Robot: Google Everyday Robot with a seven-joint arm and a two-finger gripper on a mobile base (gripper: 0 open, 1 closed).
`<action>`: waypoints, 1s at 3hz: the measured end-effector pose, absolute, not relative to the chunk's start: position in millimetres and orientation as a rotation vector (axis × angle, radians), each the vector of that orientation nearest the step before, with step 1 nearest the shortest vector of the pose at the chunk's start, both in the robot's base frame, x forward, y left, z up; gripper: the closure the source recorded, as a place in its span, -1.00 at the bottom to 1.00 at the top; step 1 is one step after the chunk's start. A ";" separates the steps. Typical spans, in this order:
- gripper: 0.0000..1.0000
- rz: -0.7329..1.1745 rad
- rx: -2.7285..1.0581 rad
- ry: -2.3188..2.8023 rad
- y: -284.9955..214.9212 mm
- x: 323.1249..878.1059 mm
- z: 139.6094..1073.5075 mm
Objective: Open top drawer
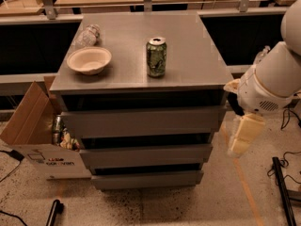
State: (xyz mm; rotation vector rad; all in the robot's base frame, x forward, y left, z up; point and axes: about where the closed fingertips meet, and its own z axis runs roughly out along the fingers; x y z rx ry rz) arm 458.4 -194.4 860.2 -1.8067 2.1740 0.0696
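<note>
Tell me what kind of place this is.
Probably a robotics test lab: grey drawer cabinet on speckled floor, open cardboard box beside it, loose black cables. The gripper hangs right of the matte-grey top drawer.
</note>
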 end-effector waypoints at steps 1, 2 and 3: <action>-1.00 0.067 -1.805 2.171 -193.9 459.4 861.2; -1.00 0.106 -1.779 2.141 -178.5 478.9 842.0; -1.00 0.148 -1.738 2.093 -157.9 500.3 809.8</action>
